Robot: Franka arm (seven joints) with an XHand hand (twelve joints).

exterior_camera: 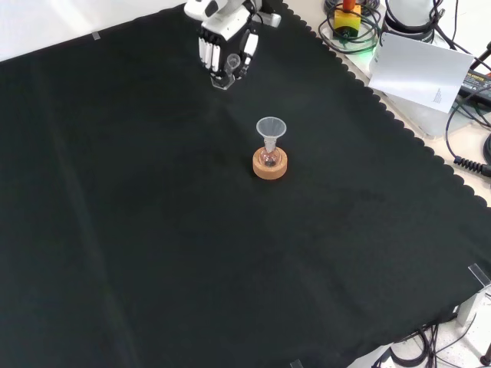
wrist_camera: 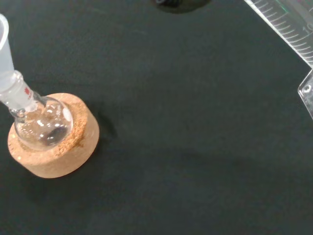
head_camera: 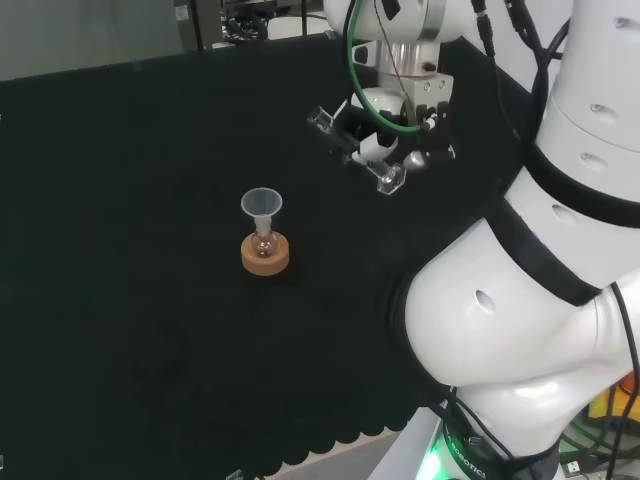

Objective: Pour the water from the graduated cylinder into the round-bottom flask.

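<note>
A clear round-bottom flask [head_camera: 263,243] sits in a cork ring stand [head_camera: 266,257] with a clear funnel [head_camera: 262,204] in its neck. My hand [head_camera: 402,140] hovers above the cloth, to the right of the flask and farther back in the head view. Its fingers are curled round a clear graduated cylinder [head_camera: 352,148], which is strongly tilted. In the front view the hand [exterior_camera: 226,38] with the cylinder [exterior_camera: 228,67] is up and left of the funnel [exterior_camera: 271,128] and cork ring [exterior_camera: 270,167]. The wrist view has the flask [wrist_camera: 43,125], its cork ring [wrist_camera: 58,149] and the cylinder's scale [wrist_camera: 288,24].
Black cloth [exterior_camera: 153,230] covers the bench, with a scalloped edge at the front view's right. Past that edge lie cables, a yellow and red button box [exterior_camera: 347,17] and a white sheet [exterior_camera: 418,69]. The arm's white links [head_camera: 540,270] stand at the head view's right.
</note>
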